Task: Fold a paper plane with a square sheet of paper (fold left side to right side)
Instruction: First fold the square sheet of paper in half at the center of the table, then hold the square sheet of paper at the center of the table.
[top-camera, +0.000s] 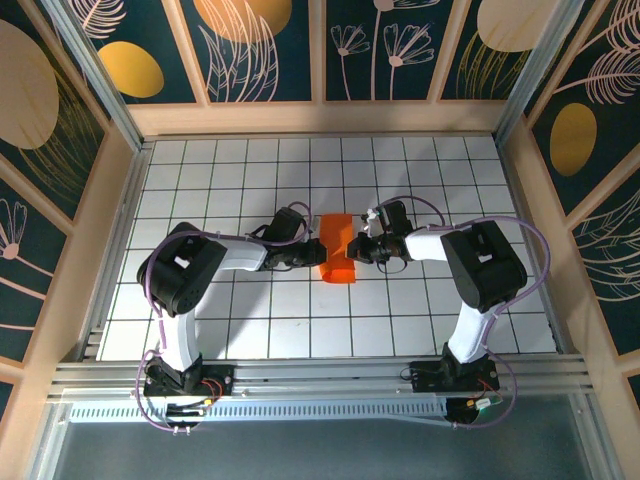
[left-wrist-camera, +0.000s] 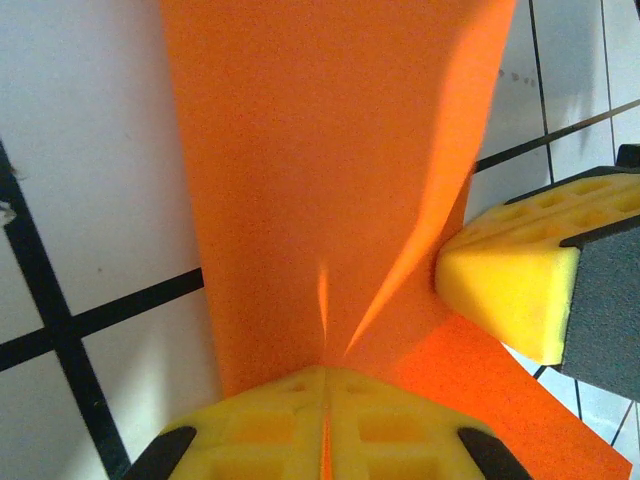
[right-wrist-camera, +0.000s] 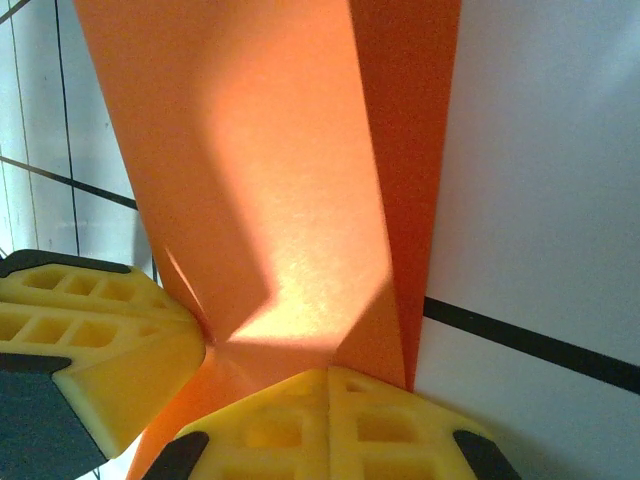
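Two claws are meeting at the middle of the table (top-camera: 250, 312). On the left, the left claw (left-wrist-camera: 325, 405) is pinching one edge of the square sheet of paper (top-camera: 337, 250), pads pressed together on it. The sheet is sitting between them as a narrow, partly folded strip, ridges fanning from each grip. On the right, the right claw (right-wrist-camera: 330, 410) is clamping the opposite edge. If the arms are pulling unevenly, the thin paper is likely risking a tear or a skewed crease.
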